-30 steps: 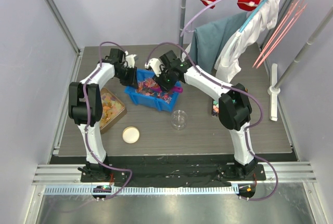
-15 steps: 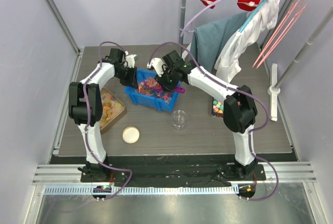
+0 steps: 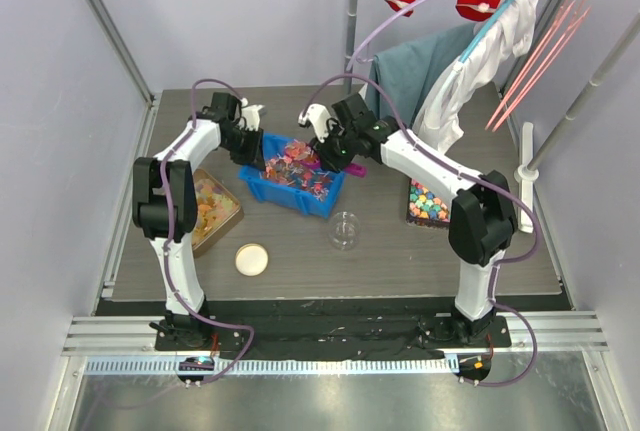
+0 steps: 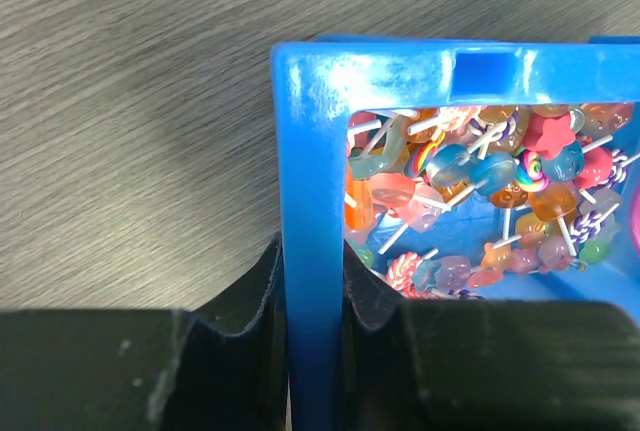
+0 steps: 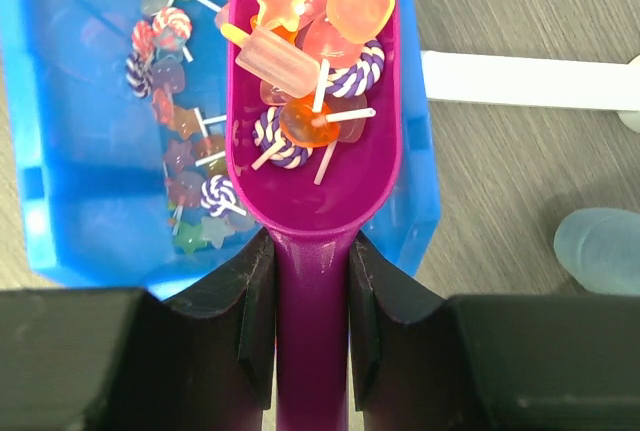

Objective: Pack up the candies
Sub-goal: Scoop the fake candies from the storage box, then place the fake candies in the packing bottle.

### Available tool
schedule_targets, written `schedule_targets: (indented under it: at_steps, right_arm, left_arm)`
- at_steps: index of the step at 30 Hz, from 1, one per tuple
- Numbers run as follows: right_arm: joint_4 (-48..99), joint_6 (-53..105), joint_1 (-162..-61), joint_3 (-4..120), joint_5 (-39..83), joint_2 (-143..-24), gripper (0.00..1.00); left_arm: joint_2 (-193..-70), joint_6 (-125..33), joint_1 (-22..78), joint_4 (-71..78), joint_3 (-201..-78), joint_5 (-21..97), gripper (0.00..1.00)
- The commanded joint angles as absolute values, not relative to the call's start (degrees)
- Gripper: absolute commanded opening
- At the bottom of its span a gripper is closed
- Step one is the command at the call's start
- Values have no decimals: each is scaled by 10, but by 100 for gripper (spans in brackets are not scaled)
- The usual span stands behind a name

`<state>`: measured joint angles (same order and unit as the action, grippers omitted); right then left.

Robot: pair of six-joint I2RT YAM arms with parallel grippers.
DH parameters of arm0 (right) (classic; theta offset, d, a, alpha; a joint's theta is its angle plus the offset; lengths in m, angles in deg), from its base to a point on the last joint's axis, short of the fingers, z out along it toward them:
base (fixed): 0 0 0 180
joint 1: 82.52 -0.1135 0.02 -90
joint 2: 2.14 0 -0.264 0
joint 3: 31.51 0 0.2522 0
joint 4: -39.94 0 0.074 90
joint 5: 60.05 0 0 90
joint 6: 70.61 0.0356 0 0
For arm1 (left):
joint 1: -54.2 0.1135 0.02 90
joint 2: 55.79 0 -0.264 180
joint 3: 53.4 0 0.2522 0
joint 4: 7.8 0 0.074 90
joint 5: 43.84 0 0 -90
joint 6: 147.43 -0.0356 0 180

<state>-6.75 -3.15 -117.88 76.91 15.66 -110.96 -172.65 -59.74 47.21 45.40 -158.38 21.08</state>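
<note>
Right wrist view: pinching the stem of a purple scoop (image 5: 330, 196) in the right pincer (image 5: 312, 276), with a heap of candies (image 5: 300, 61) riding in the bowl, poised over the edge of the blue bin (image 5: 90, 221). On the left wrist view, clamping the bin's corner wall with the left pincer (image 4: 313, 291), steadying it toward the back of the surface. Plenty more candies lying loose in the bin. Early going, by the look of it: nothing visible in the clear jar (image 3: 344, 230) nearer the front edge, lid (image 3: 251, 259) lying apart, front-left. Left to do: carrying scoopfuls across, tipping, capping.
</note>
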Motion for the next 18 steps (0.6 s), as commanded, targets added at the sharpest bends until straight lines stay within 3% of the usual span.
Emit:
schedule_targets:
  at_steps: [1,18]
  right_arm:
    - [-22,-37,-1170,754,123,-1030,1]
    - [-12,-75,-1161,579,103,-839,1]
  left_arm:
    - [-1746,-608,480,493,-1605,208,0]
    - [-1792,-629,516,536,-1670,231,0]
